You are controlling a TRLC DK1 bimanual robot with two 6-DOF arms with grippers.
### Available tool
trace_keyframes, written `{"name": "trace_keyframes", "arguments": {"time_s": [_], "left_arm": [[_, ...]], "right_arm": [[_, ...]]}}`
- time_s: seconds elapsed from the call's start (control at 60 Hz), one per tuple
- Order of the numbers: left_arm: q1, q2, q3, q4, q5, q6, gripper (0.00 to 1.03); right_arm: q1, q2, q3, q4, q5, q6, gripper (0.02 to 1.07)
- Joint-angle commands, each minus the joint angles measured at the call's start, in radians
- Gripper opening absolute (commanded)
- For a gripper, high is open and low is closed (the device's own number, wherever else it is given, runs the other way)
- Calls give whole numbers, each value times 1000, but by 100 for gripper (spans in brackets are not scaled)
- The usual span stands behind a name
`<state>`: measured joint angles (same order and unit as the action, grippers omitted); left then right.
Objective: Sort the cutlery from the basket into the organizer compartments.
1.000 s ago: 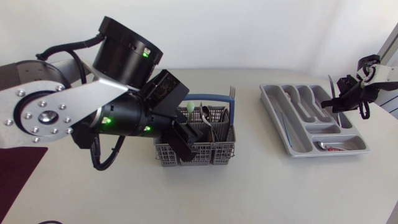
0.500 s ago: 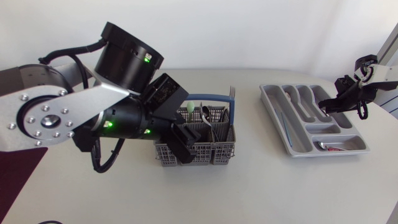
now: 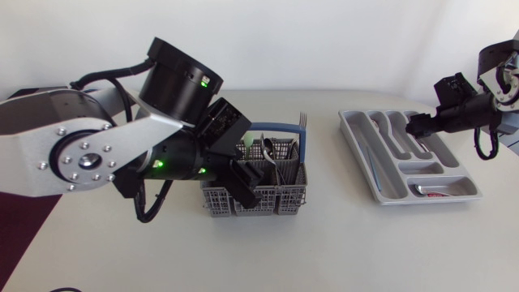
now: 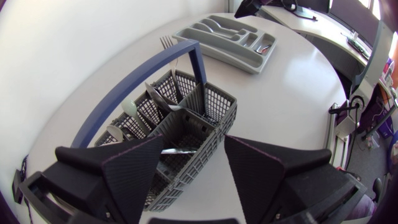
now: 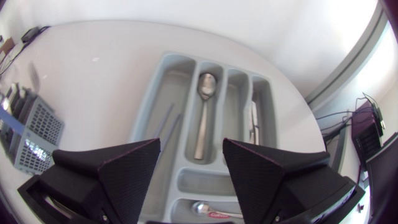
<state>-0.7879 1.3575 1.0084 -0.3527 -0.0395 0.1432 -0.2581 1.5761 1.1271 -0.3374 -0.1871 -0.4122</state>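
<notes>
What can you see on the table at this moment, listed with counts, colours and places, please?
table: one, white, under everything.
basket: one, grey mesh, blue handle, mid-table.
cutlery in basket: several, silver, including one upright fork; total unclear.
organizer: one, grey, on the right arm's side.
spoon: one, silver, in a long organizer compartment; more pieces in neighbouring compartments.
left arm: one, silver and black, jaws open over the basket.
right arm: one, black, jaws open over the organizer.

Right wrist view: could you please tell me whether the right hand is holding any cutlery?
No, the right hand is open and empty above the organizer.
</notes>
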Motion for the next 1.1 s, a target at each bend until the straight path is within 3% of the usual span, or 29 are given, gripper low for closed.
{"name": "trace_keyframes", "arguments": {"time_s": [0.0,0.183,0.367,0.85,1.083], "left_arm": [[-7,23,-1,18,-11,10,68],[9,15,-14,24,-11,9,68],[18,25,-14,44,-11,-5,68],[-47,181,56,156,-254,-33,65],[-60,250,119,158,-307,-77,65]], "right_arm": [[49,-107,-128,17,-23,-10,76],[252,-369,-346,46,-20,35,76],[476,-493,-405,21,52,110,76],[568,-524,-431,8,92,154,76],[568,-528,-435,5,92,158,76]]}}
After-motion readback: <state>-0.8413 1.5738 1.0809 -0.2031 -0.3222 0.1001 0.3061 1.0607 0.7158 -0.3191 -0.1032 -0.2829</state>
